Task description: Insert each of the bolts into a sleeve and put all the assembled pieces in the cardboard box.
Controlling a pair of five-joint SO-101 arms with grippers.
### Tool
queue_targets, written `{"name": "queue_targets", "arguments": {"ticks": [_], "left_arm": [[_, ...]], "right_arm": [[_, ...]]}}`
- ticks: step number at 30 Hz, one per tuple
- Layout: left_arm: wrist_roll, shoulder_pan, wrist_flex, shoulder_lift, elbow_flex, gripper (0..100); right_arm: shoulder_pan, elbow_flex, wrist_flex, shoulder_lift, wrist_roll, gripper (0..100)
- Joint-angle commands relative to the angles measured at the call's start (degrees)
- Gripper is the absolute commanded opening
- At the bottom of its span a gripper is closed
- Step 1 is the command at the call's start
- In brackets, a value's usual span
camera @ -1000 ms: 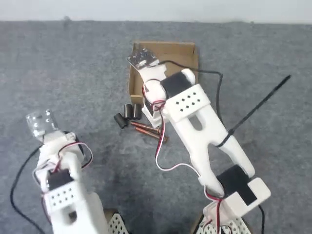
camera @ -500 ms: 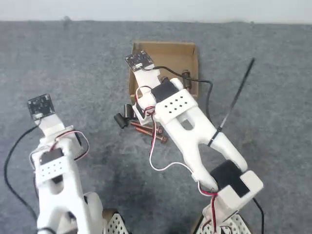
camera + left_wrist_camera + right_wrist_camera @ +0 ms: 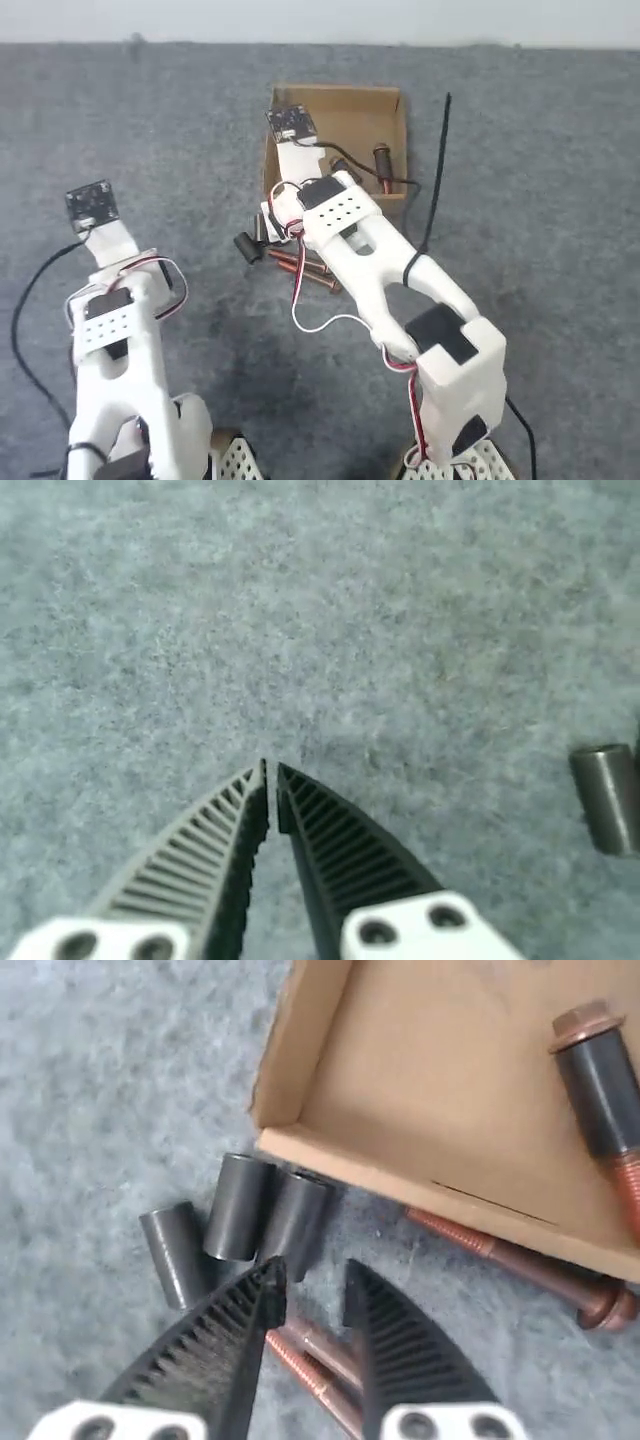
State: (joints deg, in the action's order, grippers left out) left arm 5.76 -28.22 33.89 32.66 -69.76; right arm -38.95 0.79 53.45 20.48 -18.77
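— Where is the right gripper (image 3: 308,1278) hanging?
— Over the three sleeves (image 3: 238,1222) and loose bolts (image 3: 520,1260) lying just outside the cardboard box (image 3: 420,1195), its jaws standing slightly apart and carrying nothing. Two assembled pieces are lying inside the box.
— And the left gripper (image 3: 270,772)?
— It is hovering over the table (image 3: 400,600), pressed together and pinching nothing.

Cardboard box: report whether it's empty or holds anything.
Not empty: at least one sleeved bolt lies inside the cardboard box; loose sleeves and bare bolts lie outside.

Grey carpet (image 3: 150,120) meets a pale wall (image 3: 300,18).
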Motion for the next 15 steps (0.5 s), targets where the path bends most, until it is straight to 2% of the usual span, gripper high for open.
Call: {"name": "queue_targets", "arguments": {"ticks": [1, 15], "left_arm": [[0.35, 0.53, -1.85, 0.00, 2.59, 1], [0.26, 0.62, -1.85, -0.09, 2.59, 1]], "right_arm": [[-1.27, 2.81, -1.10, 0.48, -1.23, 10.2], [-2.77, 14.42, -0.57, 12.88, -1.14, 10.2]]}}
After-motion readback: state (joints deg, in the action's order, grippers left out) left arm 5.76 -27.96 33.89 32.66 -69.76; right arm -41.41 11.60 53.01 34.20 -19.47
